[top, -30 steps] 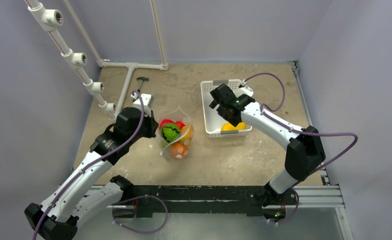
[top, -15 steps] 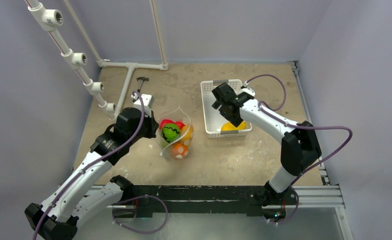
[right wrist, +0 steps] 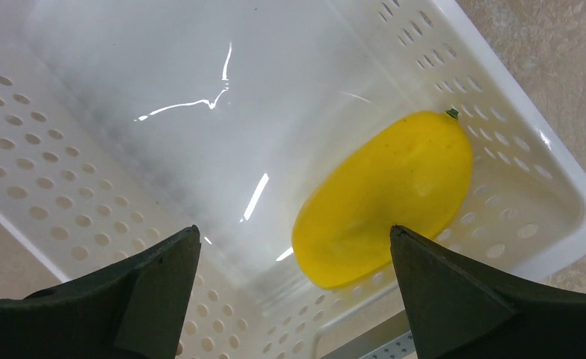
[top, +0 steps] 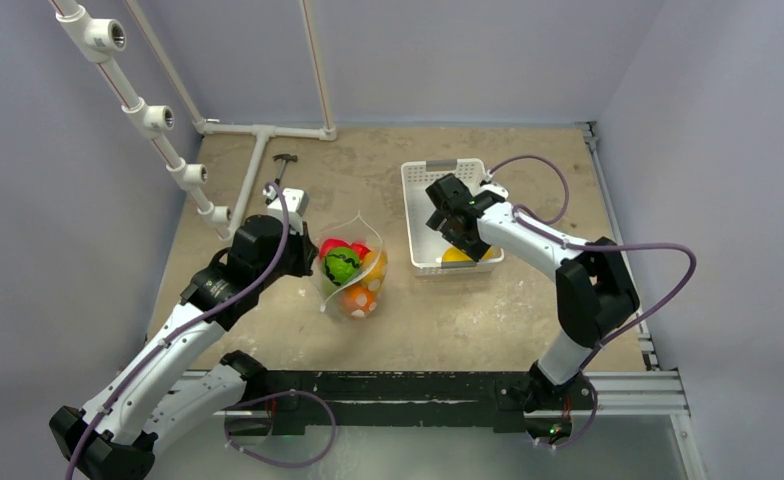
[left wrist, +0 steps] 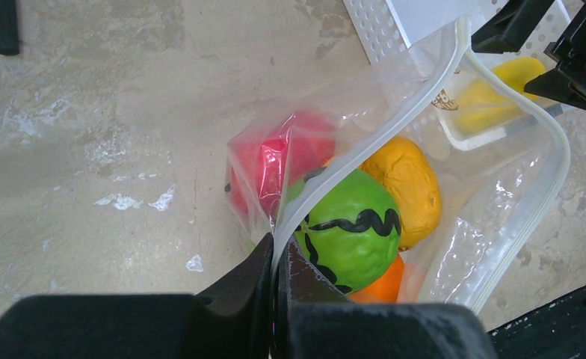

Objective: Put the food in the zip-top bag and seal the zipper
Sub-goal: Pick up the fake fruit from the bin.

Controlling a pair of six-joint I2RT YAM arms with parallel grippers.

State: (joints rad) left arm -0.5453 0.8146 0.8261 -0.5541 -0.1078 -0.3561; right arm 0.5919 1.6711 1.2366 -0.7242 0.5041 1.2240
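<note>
Beige table [top: 268, 170], bag [left wrist: 454, 247] pinched, yellow fruit [right wrist: 383, 198] seemingly loose

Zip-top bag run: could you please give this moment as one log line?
left fingers: shut on zip-top bag edge | right fingers: open above yellow fruit in basket | zipper: unsealed

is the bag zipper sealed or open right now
Open. The zipper gapes in a wide loop over the food inside the zip-top bag; the shut left gripper pinches one edge.
</note>
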